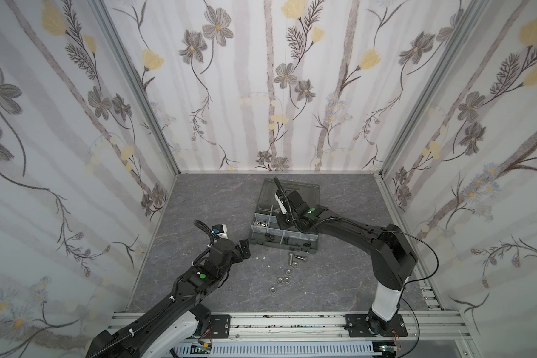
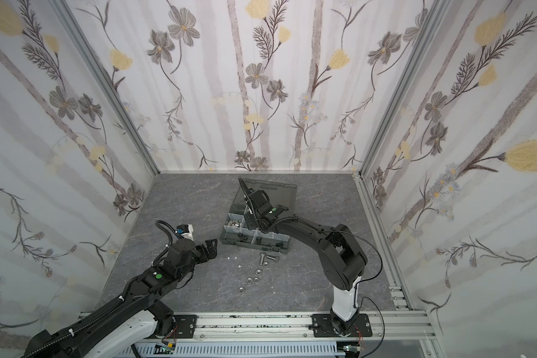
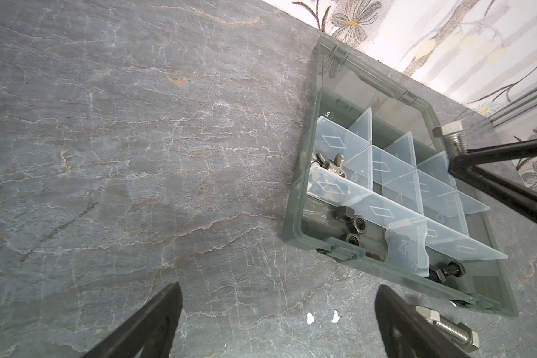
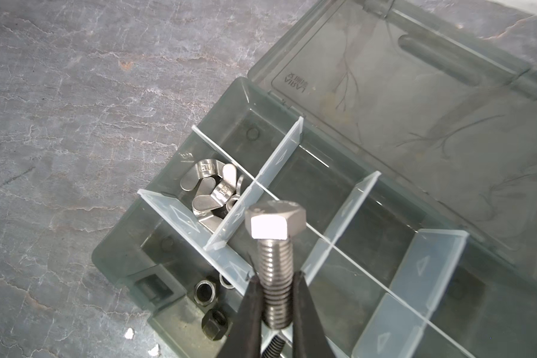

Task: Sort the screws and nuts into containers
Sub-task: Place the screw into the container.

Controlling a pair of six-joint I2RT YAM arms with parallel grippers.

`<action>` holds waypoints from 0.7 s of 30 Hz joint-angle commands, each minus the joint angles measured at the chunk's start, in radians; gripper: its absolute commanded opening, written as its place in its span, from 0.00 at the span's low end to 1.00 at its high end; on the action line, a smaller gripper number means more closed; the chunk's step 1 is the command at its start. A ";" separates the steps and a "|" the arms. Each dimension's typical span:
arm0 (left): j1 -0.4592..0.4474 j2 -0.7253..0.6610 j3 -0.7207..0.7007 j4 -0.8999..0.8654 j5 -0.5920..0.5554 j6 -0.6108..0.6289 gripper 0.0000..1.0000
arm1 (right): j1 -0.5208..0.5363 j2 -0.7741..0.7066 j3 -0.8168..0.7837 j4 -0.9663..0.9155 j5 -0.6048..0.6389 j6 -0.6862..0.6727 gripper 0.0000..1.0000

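Right now the right jaws pinch a silver screw [image 4: 275, 263] by its threaded shaft, hex head pointing away from them, above the open organiser case [image 4: 115, 248]. Seen from the right wrist, the head hangs over a crossing of the pale dividers [image 4: 287, 148], beside the compartment of wing nuts [image 4: 211, 192]. I cannot tell which compartment lies straight beneath it.

The step in hand, I judge, is the drop. To do it well, shift the screw clear of the dividers and over an empty compartment [image 4: 329, 173], not the wing nuts or the black nuts [image 4: 213, 311]. Come low so it cannot bounce out, then part the jaws.

The left jaws stand spread wide over bare surface [image 3: 137, 155], holding nothing. Two more screws [image 1: 291, 259] and several nuts [image 1: 287, 272] lie on the surface just in front of the case.
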 commanded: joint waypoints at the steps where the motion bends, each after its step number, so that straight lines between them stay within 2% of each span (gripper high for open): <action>1: 0.002 -0.002 -0.003 0.008 -0.012 -0.010 1.00 | -0.008 0.023 0.023 0.035 -0.015 -0.017 0.06; 8: 0.002 -0.004 -0.003 0.008 -0.009 -0.012 1.00 | -0.006 0.045 0.028 0.038 -0.036 -0.013 0.12; 21: 0.001 -0.009 -0.006 0.005 -0.003 -0.015 1.00 | -0.006 0.024 0.015 0.034 -0.043 -0.012 0.32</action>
